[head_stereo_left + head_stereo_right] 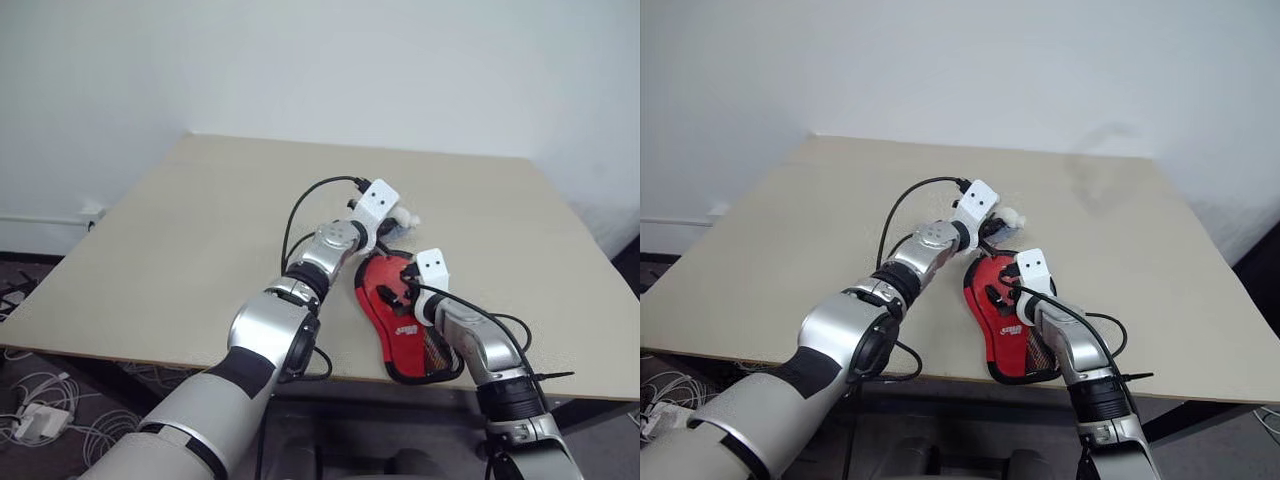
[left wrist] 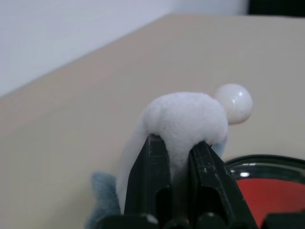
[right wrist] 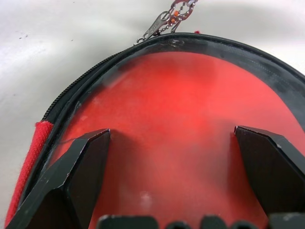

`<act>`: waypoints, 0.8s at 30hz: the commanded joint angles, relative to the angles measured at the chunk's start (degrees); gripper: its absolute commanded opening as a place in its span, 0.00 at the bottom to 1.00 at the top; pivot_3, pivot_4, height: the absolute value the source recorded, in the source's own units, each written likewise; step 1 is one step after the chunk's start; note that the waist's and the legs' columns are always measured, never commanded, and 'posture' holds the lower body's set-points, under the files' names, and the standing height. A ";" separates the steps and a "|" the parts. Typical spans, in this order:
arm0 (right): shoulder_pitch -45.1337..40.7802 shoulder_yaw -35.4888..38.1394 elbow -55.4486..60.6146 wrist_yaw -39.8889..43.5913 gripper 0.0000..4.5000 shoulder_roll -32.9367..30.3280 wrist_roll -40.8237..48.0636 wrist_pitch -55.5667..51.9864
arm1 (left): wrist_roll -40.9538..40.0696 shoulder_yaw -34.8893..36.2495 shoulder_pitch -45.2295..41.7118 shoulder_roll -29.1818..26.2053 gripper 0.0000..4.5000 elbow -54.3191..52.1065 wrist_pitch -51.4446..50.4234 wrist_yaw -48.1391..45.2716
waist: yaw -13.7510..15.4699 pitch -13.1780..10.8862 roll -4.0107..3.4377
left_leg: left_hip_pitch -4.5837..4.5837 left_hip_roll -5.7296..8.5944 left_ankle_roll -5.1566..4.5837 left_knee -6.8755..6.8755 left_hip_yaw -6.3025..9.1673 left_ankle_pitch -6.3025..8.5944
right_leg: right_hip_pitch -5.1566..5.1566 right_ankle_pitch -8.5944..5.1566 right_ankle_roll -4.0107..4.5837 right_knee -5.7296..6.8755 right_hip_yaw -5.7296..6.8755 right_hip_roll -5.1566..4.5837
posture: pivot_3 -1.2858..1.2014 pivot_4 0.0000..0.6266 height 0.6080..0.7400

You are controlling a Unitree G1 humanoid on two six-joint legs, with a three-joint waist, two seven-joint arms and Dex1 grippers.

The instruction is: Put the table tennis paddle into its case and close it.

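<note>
One case [image 1: 400,325] is seen on the desk [image 1: 180,230], near the front edge and to the right of the middle, red side up with black trim. Its long axis runs from the round end, far from the robot, back to the narrow end at the front edge, slightly slanted. In the right wrist view a zip edge, a red rim and a small zip pull with a chain are seen along the round end. Whether the paddle is already inside cannot be told; no separate paddle is seen on the desk.

The right gripper [image 3: 174,152] is held wide open directly over the red face of the case, one finger to each side, nothing being held; whether the fingers touch the surface cannot be told. It is the nearer gripper to the case, and the round end with its zip pull lies just ahead of it, along the line in which it points.

The left gripper [image 2: 178,162] is clamped on one soft white lump [image 2: 183,121], pinched between the two fingers, with a grey part hanging below. One small pale ball-like knob [image 2: 233,102] is seen just past the lump; whether it is attached cannot be told. This gripper is held above the desk just beyond the round end of the case, whose black rim is seen below it in the left wrist view.

Judged from this, the closing depends on the zip pull at the far round end being reached.
</note>
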State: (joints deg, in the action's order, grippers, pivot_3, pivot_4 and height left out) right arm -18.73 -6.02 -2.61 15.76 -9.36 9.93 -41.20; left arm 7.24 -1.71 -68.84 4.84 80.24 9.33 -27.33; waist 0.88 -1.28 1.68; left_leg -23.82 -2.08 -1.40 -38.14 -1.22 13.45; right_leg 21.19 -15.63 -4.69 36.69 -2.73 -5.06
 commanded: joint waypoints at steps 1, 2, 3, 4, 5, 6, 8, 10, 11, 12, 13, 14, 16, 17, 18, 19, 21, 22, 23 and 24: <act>3.88 -0.66 -6.17 -1.63 1.00 -0.79 -2.22 -3.43 | -2.50 1.20 -0.91 3.53 0.00 -4.60 5.57 -9.12 | 0.08 0.01 -0.01 | -0.02 0.02 0.00 0.00 0.02 0.00 | 0.00 0.00 0.00 0.00 0.01 -0.01 | 0.52 0.00 0.91; 3.92 -0.60 -6.13 -1.72 1.00 -0.82 -2.28 -3.30 | -2.84 1.37 -0.32 3.47 0.07 -4.66 5.19 -11.57 | 0.13 0.01 -0.03 | -0.04 0.03 0.00 -0.01 0.05 0.00 | 0.00 0.00 0.00 -0.01 0.04 -0.02 | 0.52 0.00 0.91; 3.96 -0.42 -6.11 -1.80 1.00 -0.80 -2.30 -3.09 | -3.45 1.89 0.16 3.36 0.16 -4.67 4.19 -13.36 | 0.22 0.02 -0.04 | -0.07 0.04 0.00 -0.02 0.09 0.00 | 0.00 0.00 0.00 -0.02 0.07 -0.02 | 0.52 0.00 0.91; 3.97 -0.23 -6.05 -1.83 1.00 -0.80 -2.27 -2.99 | -3.96 2.26 0.53 3.26 0.20 -4.71 3.55 -15.42 | 0.28 0.02 -0.05 | -0.08 0.04 0.00 -0.03 0.11 0.00 | 0.00 0.00 0.00 -0.02 0.10 -0.03 | 0.52 0.00 0.91; 3.99 -0.03 -5.87 -1.89 1.00 -0.78 -2.19 -2.88 | -3.65 1.87 1.04 2.97 0.28 -4.82 3.83 -16.69 | 0.37 0.03 -0.05 | -0.10 0.05 0.00 -0.04 0.12 0.00 | 0.00 0.00 0.00 -0.03 0.11 -0.04 | 0.52 0.00 0.91; 3.96 0.15 -5.79 -1.89 1.00 -0.79 -2.10 -2.79 | -3.24 1.52 1.41 2.74 0.37 -4.91 4.08 -17.35 | 0.43 0.03 -0.05 | -0.10 0.05 0.00 -0.05 0.13 0.00 | 0.00 0.00 0.00 -0.03 0.11 -0.04 | 0.52 0.00 0.91; 3.89 0.39 -5.29 -1.85 1.00 -0.87 -1.98 -3.04 | -2.26 0.88 2.29 2.06 0.53 -5.37 5.69 -16.78 | 0.39 0.04 -0.04 | -0.12 0.05 0.00 -0.06 0.14 0.00 | 0.00 0.00 0.01 -0.05 0.11 -0.04 | 0.52 0.00 0.91; 3.83 0.44 -5.01 -1.57 1.00 -1.18 -1.99 -3.13 | -2.30 1.29 2.57 1.60 0.67 -5.69 6.13 -15.49 | -0.30 0.07 -0.11 | -0.10 0.04 -0.01 -0.06 0.14 0.00 | 0.00 -0.01 0.01 -0.04 0.10 -0.03 | 0.52 0.00 0.91; 4.04 0.50 -3.94 -1.23 1.00 -1.59 -1.82 -3.53 | -2.51 1.77 2.54 0.96 0.67 -5.94 6.67 -14.33 | -0.49 0.10 -0.17 | -0.08 0.01 -0.02 -0.04 0.15 0.00 | 0.01 0.00 0.01 -0.02 0.10 0.01 | 0.52 0.00 0.91; 4.33 0.56 -2.79 -0.91 1.00 -2.07 -1.66 -3.85 | -2.66 2.08 2.50 0.36 0.67 -6.14 7.04 -13.67 | -0.51 0.11 -0.25 | -0.07 0.00 -0.02 -0.03 0.20 -0.01 | 0.01 -0.01 0.01 0.00 0.11 0.03 | 0.52 0.00 0.91; 4.53 0.59 -1.99 -0.69 1.00 -2.42 -1.53 -4.07 | -2.74 2.24 2.46 -0.04 0.67 -6.24 7.33 -13.22 | -0.63 0.11 -0.32 | -0.08 0.00 -0.05 -0.02 0.23 -0.02 | 0.02 -0.01 0.00 0.00 0.12 0.04 | 0.52 0.00 0.91; 4.97 0.93 -0.55 -0.35 1.00 -3.00 -1.19 -4.37 | -3.79 2.98 2.40 -0.47 0.67 -6.57 7.06 -15.02 | -0.72 0.10 -0.37 | -0.08 0.00 -0.13 -0.02 0.24 -0.07 | 0.02 -0.01 0.00 0.01 0.12 0.05 | 0.52 0.00 0.91; 6.27 1.90 2.95 0.72 1.00 -4.58 -0.24 -5.22 | -6.06 4.27 2.43 -1.49 0.67 -7.54 6.14 -20.09 | -0.77 0.08 -0.49 | -0.11 0.00 -0.24 -0.02 0.24 -0.14 | 0.06 -0.01 0.00 0.01 0.10 0.05 | 0.52 0.00 0.91; 7.08 2.33 4.83 1.41 1.00 -5.38 0.23 -5.37 | -6.99 4.67 2.60 -2.04 0.67 -8.07 5.57 -22.66 | -0.73 0.08 -0.52 | -0.14 0.00 -0.25 -0.02 0.24 -0.14 | 0.10 -0.01 0.00 0.01 0.10 0.05 | 0.52 0.00 0.91; 7.60 2.56 6.01 1.84 1.00 -5.86 0.51 -5.49 | -7.46 4.82 2.75 -2.38 0.67 -8.43 5.21 -24.14 | -0.71 0.07 -0.53 | -0.18 0.01 -0.25 -0.02 0.25 -0.14 | 0.11 -0.01 0.00 0.00 0.11 0.05 | 0.52 0.00 0.91; 7.87 2.66 6.68 2.07 1.00 -6.11 0.68 -5.59 | -7.76 4.87 2.86 -2.57 0.67 -8.70 4.92 -25.00 | -0.71 0.08 -0.53 | -0.21 0.01 -0.25 -0.02 0.24 -0.14 | 0.15 -0.01 0.00 0.00 0.11 0.05 | 0.52 0.00 0.91; 9.47 3.84 9.81 3.27 1.00 -7.58 1.52 -5.18 | -10.63 6.43 3.10 -3.61 0.67 -10.46 2.12 -30.18 | -0.74 0.07 -0.56 | -0.25 0.01 -0.26 -0.02 0.25 -0.14 | 0.17 -0.01 0.00 0.00 0.11 0.06 | 0.52 0.00 0.91; 10.18 4.76 11.15 3.96 1.00 -8.11 2.29 -5.10 | -11.98 7.11 3.24 -4.18 0.67 -11.48 0.79 -32.56 | -0.70 0.06 -0.56 | -0.30 0.01 -0.26 -0.02 0.25 -0.15 | 0.19 -0.01 0.00 0.00 0.12 0.06 | 0.52 0.00 0.91; 10.80 5.69 12.32 4.64 1.00 -8.58 3.00 -4.84 | -12.97 7.48 3.48 -4.82 0.67 -12.55 -0.05 -34.53 | -0.73 0.05 -0.58 | -0.33 0.01 -0.26 -0.03 0.27 -0.15 | 0.22 -0.01 0.00 0.00 0.13 0.05 | 0.52 0.00 0.91; 11.19 6.30 13.04 5.12 1.00 -8.90 3.53 -4.69 | -13.46 7.53 3.72 -5.29 0.67 -13.32 -0.53 -35.53 | -0.80 0.04 -0.60 | -0.43 0.01 -0.26 -0.04 0.26 -0.15 | 0.24 -0.01 0.00 0.00 0.13 0.05 | 0.52 0.00 0.91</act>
State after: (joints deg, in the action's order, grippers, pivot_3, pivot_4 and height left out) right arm -8.74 -0.71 10.54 20.20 -17.13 12.79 -44.11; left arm -3.86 4.77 -64.63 0.19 70.16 9.57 -60.41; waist 0.08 -1.24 1.08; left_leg -24.37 -2.07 -1.68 -38.20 -0.94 13.29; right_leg 21.49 -15.64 -4.68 36.71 -2.60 -5.00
